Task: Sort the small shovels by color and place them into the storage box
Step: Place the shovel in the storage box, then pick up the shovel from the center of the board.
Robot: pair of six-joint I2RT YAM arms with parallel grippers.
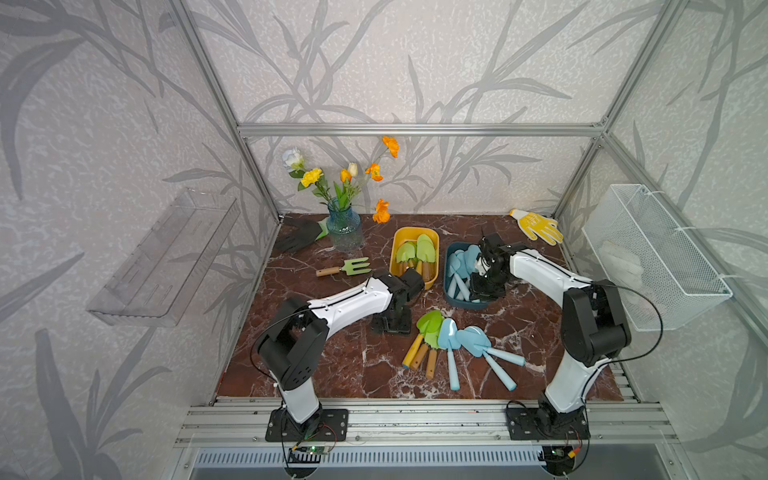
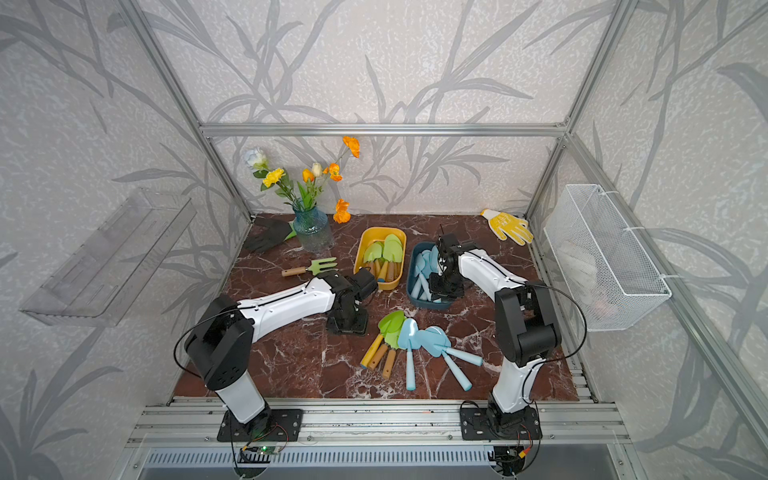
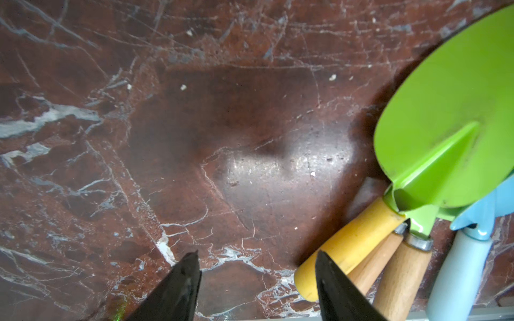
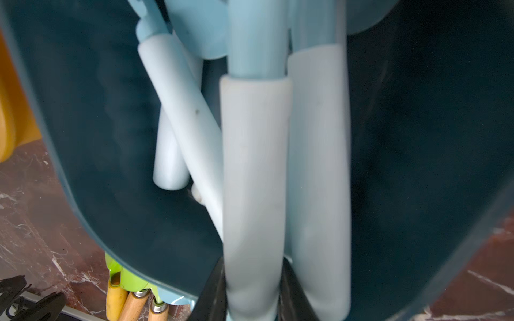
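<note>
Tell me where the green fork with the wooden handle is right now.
In both top views the green fork lies flat on the marble table, just left of the yellow box and in front of the blue vase.

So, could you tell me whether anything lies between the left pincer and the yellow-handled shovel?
Nothing visible does: the left pincer stands open over bare table, and the yellow-handled shovel lies uncovered, its handle right beside one fingertip.

Shovel pile [image 1: 451, 345]: on worktop [image 1: 324, 374], just right of left claw [image 3: 257, 252]. One shovel [image 4: 253, 166]: within right claw [image 4: 251, 289], in box [image 1: 446, 284] under it.
</note>
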